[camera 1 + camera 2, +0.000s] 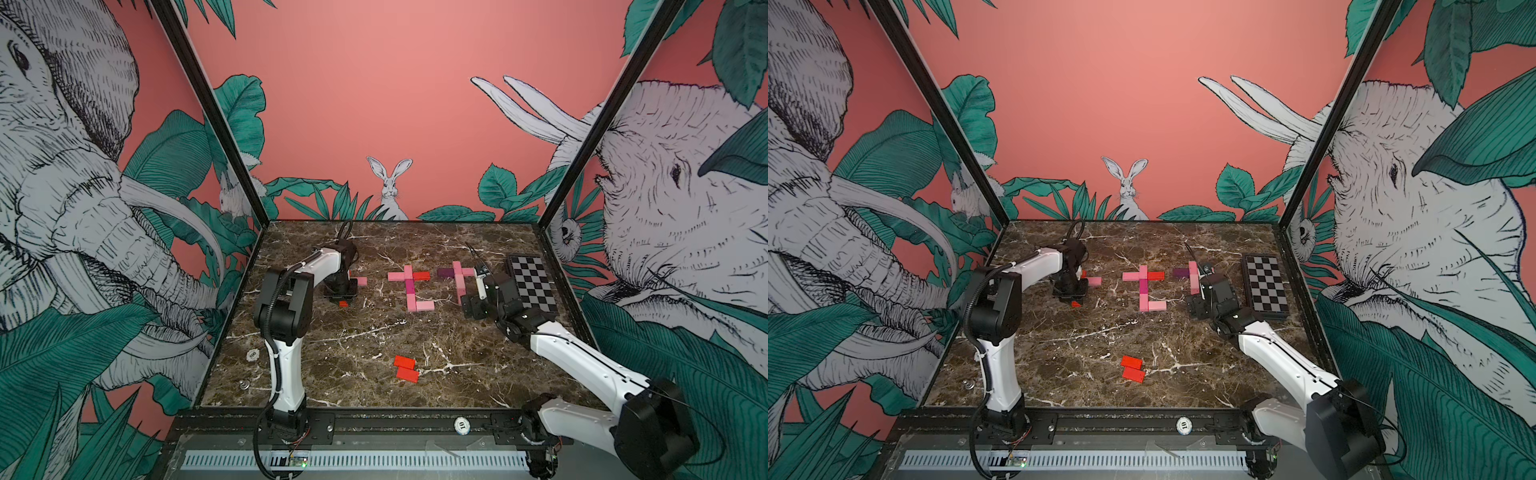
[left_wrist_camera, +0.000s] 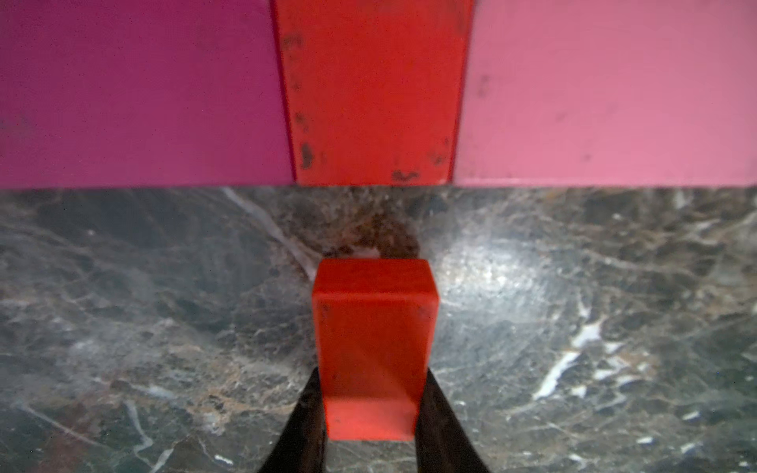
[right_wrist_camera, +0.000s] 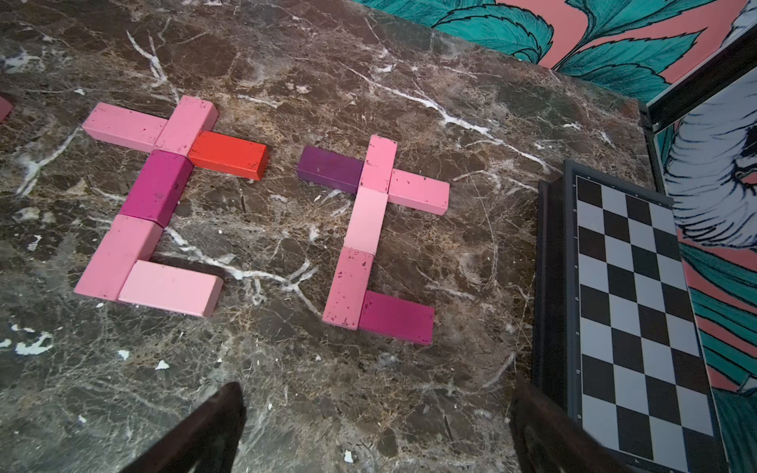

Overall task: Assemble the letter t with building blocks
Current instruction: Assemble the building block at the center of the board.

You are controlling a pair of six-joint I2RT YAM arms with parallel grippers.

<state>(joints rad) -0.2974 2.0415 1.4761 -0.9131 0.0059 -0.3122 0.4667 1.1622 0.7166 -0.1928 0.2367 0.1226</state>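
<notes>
My left gripper (image 2: 372, 370) is shut on a red building block (image 2: 375, 348), held low over the marble. Just beyond it lies a row of magenta (image 2: 139, 94), red (image 2: 372, 94) and pink (image 2: 606, 94) blocks. In a top view the left gripper (image 1: 341, 297) points down at the far left, with the red block (image 1: 343, 304) showing below it. Two finished t shapes lie flat: a middle one (image 1: 409, 286) and a right one (image 3: 368, 221). My right gripper (image 3: 375, 393) stands open and empty near the right t. Two loose red blocks (image 1: 406, 368) lie nearer the front.
A black-and-white checkered board (image 1: 532, 286) lies at the right edge, close beside my right arm. A round chip (image 1: 252, 355) sits near the left edge, another (image 1: 461, 424) on the front rail. Printed walls close in three sides.
</notes>
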